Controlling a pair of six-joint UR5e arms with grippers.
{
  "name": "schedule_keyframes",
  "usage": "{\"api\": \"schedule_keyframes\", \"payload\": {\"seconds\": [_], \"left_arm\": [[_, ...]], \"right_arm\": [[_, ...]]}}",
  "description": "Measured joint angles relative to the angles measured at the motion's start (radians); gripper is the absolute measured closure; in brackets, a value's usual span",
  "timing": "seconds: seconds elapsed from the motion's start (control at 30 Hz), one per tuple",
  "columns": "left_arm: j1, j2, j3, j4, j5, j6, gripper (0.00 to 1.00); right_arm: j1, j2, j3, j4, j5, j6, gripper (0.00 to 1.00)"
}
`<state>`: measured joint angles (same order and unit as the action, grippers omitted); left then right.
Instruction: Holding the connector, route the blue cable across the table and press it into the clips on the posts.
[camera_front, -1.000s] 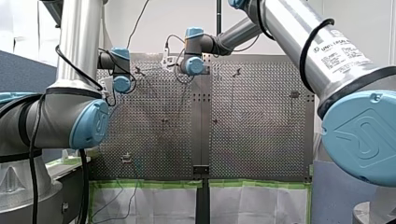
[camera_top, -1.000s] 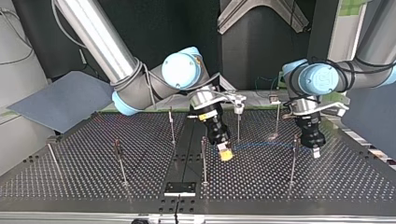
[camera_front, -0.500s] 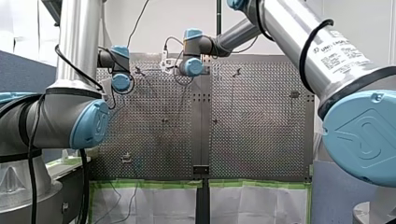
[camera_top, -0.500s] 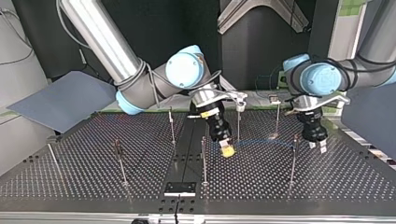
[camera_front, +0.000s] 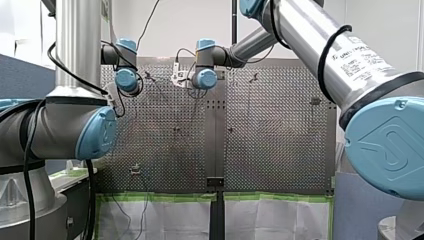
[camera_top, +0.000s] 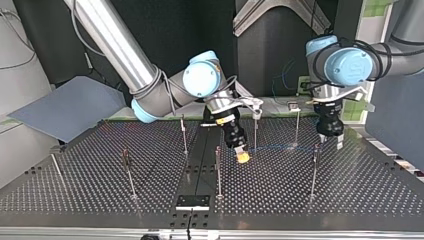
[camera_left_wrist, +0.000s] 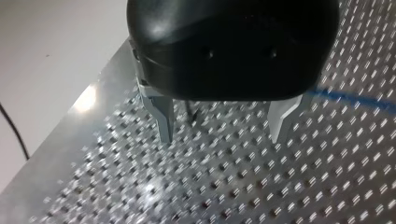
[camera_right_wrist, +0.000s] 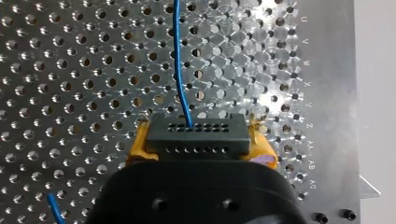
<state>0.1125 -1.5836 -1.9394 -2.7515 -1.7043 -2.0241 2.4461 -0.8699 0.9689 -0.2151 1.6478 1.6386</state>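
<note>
Right claw: my right gripper (camera_top: 242, 156) hangs tilted over the table (camera_top: 100, 192), a little toward 5 o'clock from the top view's centre. Its yellow pads (camera_right_wrist: 139, 148) are clamped on the two ends of the connector (camera_right_wrist: 195, 135).
Connector: a dark grey block with rows of small holes, held between the pads just above the table.
Cable: the blue cable (camera_right_wrist: 180, 70) leaves the connector's holed face and runs ahead of the gripper over the table. In the top view it runs low toward 3 o'clock from the connector, as far as the post below my left gripper (camera_top: 331, 144). Whether any post holds it cannot be told.
Left claw: it points straight down at 3 o'clock from the top view's centre. Its metal fingers (camera_left_wrist: 164, 116) stand wide apart with only a thin dark post and the table between them. The cable lies beside one finger, outside the gap.
Posts: thin upright posts (camera_top: 218, 170) stand spread over the table. One is just at 1 o'clock of my right gripper, another at 7 o'clock of my left gripper.
</note>
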Motion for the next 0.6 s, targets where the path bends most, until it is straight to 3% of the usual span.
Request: {"api": "schedule_keyframes", "payload": {"seconds": [0.13,0.33,0.6], "left_arm": [[-0.002,0.038,-0.027,-0.042,0.039,-0.015,0.00],[-0.003,0.098,-0.057,-0.103,0.058,-0.021,0.00],[-0.019,0.181,-0.063,-0.136,0.061,0.039,0.00]], "right_arm": [[0.001,0.005,0.000,0.000,0.000,0.001,1.00],[0.003,0.008,0.000,0.003,0.000,0.004,1.00],[0.003,0.009,0.000,0.009,0.000,0.005,1.00]]}}
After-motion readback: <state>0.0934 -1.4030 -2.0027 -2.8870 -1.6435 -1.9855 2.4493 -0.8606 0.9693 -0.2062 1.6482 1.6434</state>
